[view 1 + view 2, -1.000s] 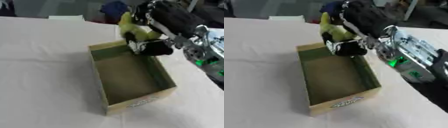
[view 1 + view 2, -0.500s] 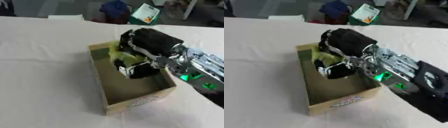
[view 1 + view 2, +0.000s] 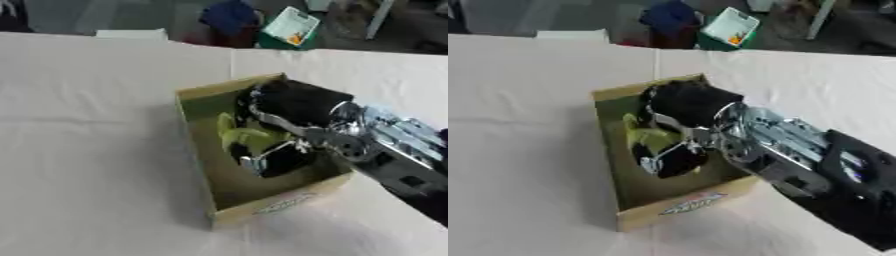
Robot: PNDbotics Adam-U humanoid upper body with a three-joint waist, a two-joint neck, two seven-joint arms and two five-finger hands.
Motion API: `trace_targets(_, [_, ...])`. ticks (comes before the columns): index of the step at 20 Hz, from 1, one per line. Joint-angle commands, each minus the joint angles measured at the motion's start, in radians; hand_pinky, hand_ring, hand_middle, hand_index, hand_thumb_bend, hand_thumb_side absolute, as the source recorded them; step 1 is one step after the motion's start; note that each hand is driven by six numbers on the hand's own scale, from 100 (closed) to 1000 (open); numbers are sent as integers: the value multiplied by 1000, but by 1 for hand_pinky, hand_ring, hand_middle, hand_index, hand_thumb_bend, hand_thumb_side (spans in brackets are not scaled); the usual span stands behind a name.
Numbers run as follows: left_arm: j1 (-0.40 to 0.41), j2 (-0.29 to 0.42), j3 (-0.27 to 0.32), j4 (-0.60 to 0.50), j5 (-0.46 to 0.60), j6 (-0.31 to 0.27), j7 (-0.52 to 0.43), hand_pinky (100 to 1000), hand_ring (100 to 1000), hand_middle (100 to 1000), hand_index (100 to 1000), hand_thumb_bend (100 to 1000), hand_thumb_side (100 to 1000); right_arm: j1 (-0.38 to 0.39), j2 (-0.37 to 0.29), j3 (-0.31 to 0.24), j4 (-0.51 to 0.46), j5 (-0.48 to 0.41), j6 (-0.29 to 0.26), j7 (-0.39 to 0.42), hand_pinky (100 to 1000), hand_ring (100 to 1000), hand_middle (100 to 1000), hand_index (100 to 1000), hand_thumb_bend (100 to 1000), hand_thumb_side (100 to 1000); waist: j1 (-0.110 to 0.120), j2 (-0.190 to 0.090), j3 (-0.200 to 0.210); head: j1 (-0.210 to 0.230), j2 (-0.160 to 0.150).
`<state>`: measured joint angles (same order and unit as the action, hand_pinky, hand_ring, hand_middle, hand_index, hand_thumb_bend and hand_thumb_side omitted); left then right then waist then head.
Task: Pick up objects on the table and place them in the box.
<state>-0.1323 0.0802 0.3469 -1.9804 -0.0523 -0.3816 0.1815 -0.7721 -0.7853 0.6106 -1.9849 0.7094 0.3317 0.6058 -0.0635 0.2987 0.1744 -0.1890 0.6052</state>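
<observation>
A white cloth covers the table [image 3: 87, 150]. An open cardboard box [image 3: 262, 212] stands directly on it, set askew near the middle.

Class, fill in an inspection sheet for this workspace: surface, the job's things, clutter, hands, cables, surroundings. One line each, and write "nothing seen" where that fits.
Surface: table under a white cloth, wrinkled.
Job's things: open cardboard box on the cloth; a yellow-green object inside it, in the right hand's grasp.
Clutter: nothing seen on the cloth.
Hands: right hand reaches down into the box, fingers curled round the object; left hand not in view.
Cables: nothing seen.
Surroundings: beyond the far edge, a green-and-white container and a blue bundle on the floor.
</observation>
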Motion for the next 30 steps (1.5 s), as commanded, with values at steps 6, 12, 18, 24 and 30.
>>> trace_targets(6, [-8, 16, -4, -20, 0, 1, -3, 388, 446, 536, 644, 100, 485, -5, -20, -28, -4, 35, -13, 145, 668, 741, 749, 865, 229, 550, 3, -13, 0, -3, 0])
trace_targets(12, [-8, 16, -4, -20, 1, 0, -3, 388, 446, 537, 645, 100, 485, 7, -27, -71, -15, 61, -6, 180, 702, 763, 786, 898, 469, 580, 4, -15, 2, 0, -1])
trace_targets(18, [-7, 17, -2, -20, 1, 0, -1, 388, 446, 537, 645, 100, 485, 30, -36, -156, -15, 59, -3, 89, 704, 738, 768, 859, 471, 637, 6, -16, -2, 4, -4])
trace_targets(24, [-7, 16, 1, -20, -1, -1, 3, 388, 446, 538, 645, 100, 484, 78, -53, -276, -15, 43, -10, -77, 710, 697, 757, 819, 435, 719, 9, -15, -7, 11, -7])
trace_targets(30, [-7, 14, 3, -20, -4, -3, 6, 388, 446, 538, 644, 100, 485, 142, -72, -381, -15, 15, -29, -249, 713, 669, 753, 798, 390, 839, 12, -11, -14, 17, -9])
